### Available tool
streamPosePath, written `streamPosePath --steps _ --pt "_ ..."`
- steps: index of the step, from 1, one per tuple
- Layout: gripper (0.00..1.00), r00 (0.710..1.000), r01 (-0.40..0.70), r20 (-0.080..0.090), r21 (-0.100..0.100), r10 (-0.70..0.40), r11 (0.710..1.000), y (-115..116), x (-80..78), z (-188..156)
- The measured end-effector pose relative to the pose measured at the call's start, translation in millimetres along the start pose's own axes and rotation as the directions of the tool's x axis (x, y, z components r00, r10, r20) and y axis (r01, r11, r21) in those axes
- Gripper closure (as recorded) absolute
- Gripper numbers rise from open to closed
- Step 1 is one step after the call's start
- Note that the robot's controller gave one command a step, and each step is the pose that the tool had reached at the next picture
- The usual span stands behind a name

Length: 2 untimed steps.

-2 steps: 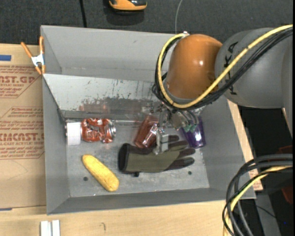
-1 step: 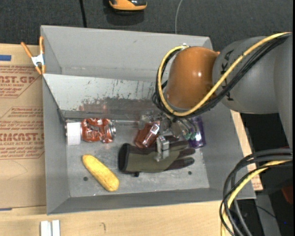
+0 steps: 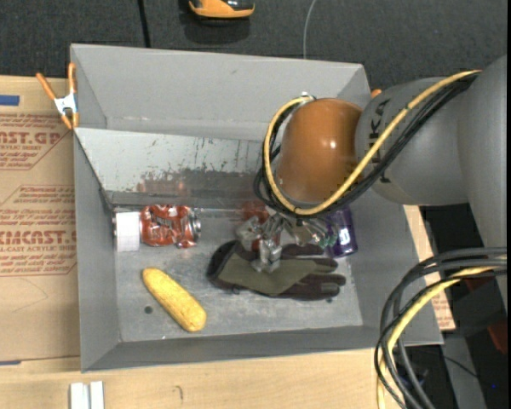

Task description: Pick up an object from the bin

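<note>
The tool (image 3: 268, 252) hangs low in the right half of the grey bin (image 3: 196, 143), beneath the arm's rounded orange cover (image 3: 319, 152). Its tip sits over the upper edge of a dark glove (image 3: 281, 278) that lies flat on the bin floor near the front wall. Whether the tool is open or closed cannot be told from this angle, because the wrist and cables crowd the view of it, and nothing can be seen held in it. The glove is the nearest thing, directly under the tool and spreading a little toward the front of the bin. Its long axis runs roughly left to right across the view, with the broad cuff end toward the left and the finger end trailing off to the right. The tool stands over the middle of that length, nearer the back edge than the front. A grasp here would likely need to close across the glove's short dimension and pinch up a fold of the limp fabric. A purple thing (image 3: 346, 233) lies just beside the tool on the right, partly hidden under the arm. A crushed red and white can (image 3: 169, 226) and a yellow corn-cob shape (image 3: 175, 299) lie well apart to the left.
</note>
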<state>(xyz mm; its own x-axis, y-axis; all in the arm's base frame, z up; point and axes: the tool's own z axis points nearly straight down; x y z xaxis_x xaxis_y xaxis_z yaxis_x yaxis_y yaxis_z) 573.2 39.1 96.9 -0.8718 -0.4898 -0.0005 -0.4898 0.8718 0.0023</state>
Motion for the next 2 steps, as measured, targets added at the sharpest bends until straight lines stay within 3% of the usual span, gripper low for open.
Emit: streamPosePath --steps 1,2 --pt "1.0 1.0 0.0 0.0 0.0 0.0 1.0 0 0.0 0" --pt "1.0 1.0 0.018 0.004 0.003 -0.018 1.0 3 13.1 -140"
